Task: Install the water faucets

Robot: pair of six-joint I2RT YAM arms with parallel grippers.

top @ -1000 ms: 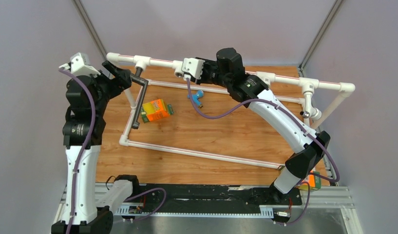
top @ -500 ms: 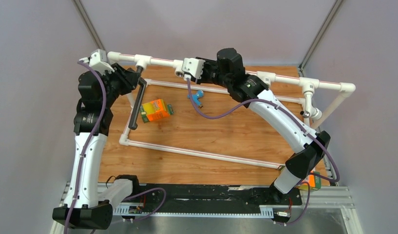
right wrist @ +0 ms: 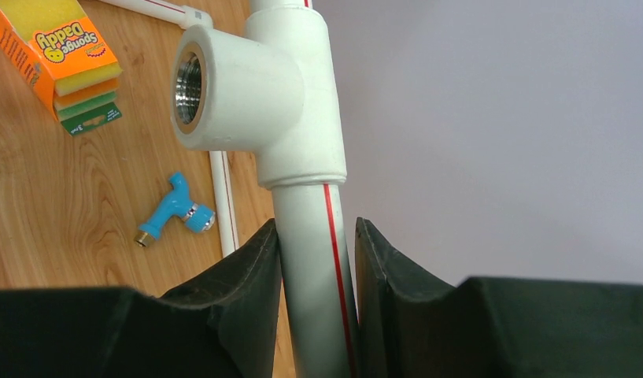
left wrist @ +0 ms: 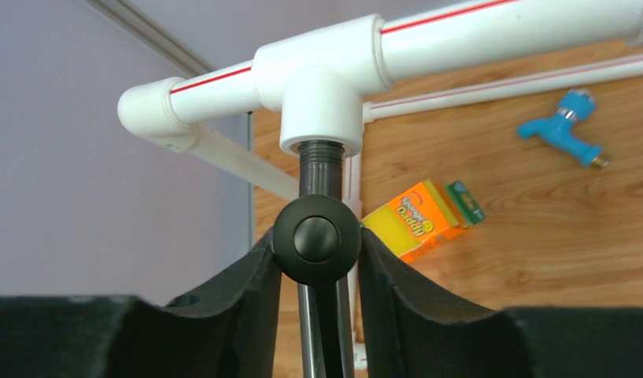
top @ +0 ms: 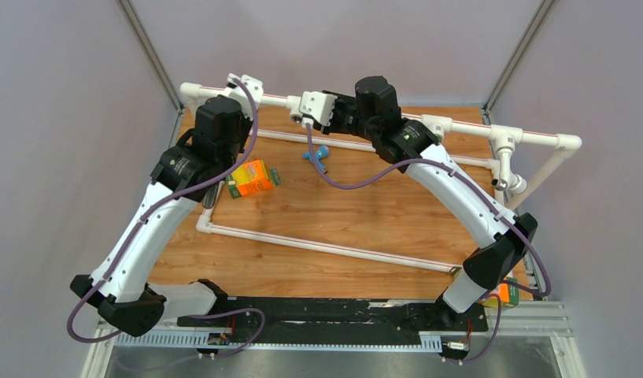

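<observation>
A dark-brown faucet (left wrist: 316,239) hangs from the left tee socket (left wrist: 320,110) of the white pipe frame, its threaded stem entering the socket and its long tube running down out of view. My left gripper (left wrist: 316,250) is shut on the faucet's round black head. My right gripper (right wrist: 317,260) is shut on the top pipe (right wrist: 314,236), just below an empty tee socket (right wrist: 223,94) with a metal thread. A small blue faucet (top: 318,153) lies loose on the wooden table. A white-chrome faucet (top: 513,183) hangs from the top pipe's right tee.
An orange sponge box (top: 249,178) lies on the table inside the pipe frame (top: 326,248), near the left arm. Another orange box (top: 507,293) sits by the right arm's base. Grey walls enclose the table closely on three sides.
My left arm swung right and over the top pipe, and its gripper closed on the dark faucet's head. The faucet's tube still slants from under the tee. The right arm held still.
</observation>
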